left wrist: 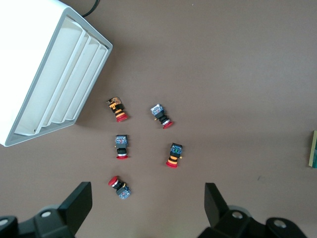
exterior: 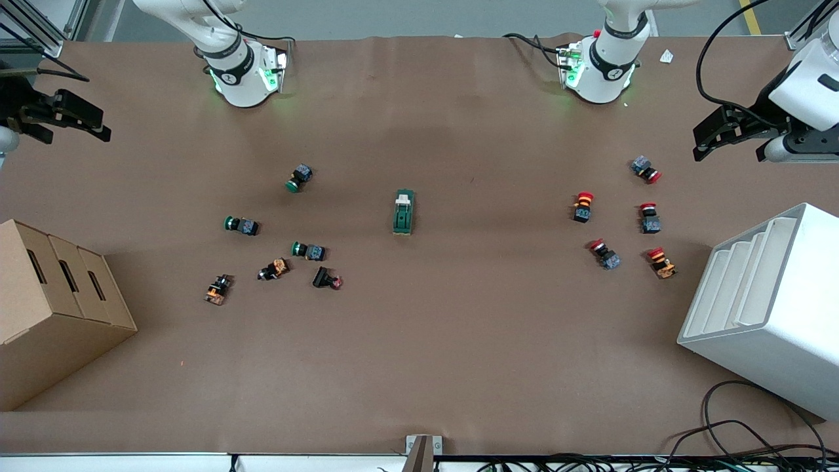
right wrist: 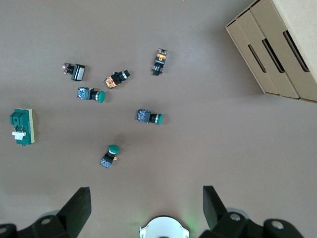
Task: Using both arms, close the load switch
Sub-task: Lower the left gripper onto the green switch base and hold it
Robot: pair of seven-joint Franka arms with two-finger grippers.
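The load switch (exterior: pixel 404 212), a dark-green block with a cream lever piece at the end toward the robot bases, lies on the brown table (exterior: pixel 459 341) near its middle. It also shows in the right wrist view (right wrist: pixel 22 127) and at the edge of the left wrist view (left wrist: pixel 314 148). My left gripper (exterior: pixel 697 145) is open and empty, up in the air at the left arm's end of the table; its own view (left wrist: pixel 148 203) shows it over red buttons. My right gripper (exterior: pixel 105 130) is open and empty, up at the right arm's end; its own view (right wrist: pixel 147 206) shows green and orange buttons below.
Several red push buttons (exterior: pixel 583 206) lie toward the left arm's end, and several green and orange ones (exterior: pixel 308 250) toward the right arm's end. A white slotted rack (exterior: pixel 773 308) and a cardboard box (exterior: pixel 52 308) stand at the table's two ends.
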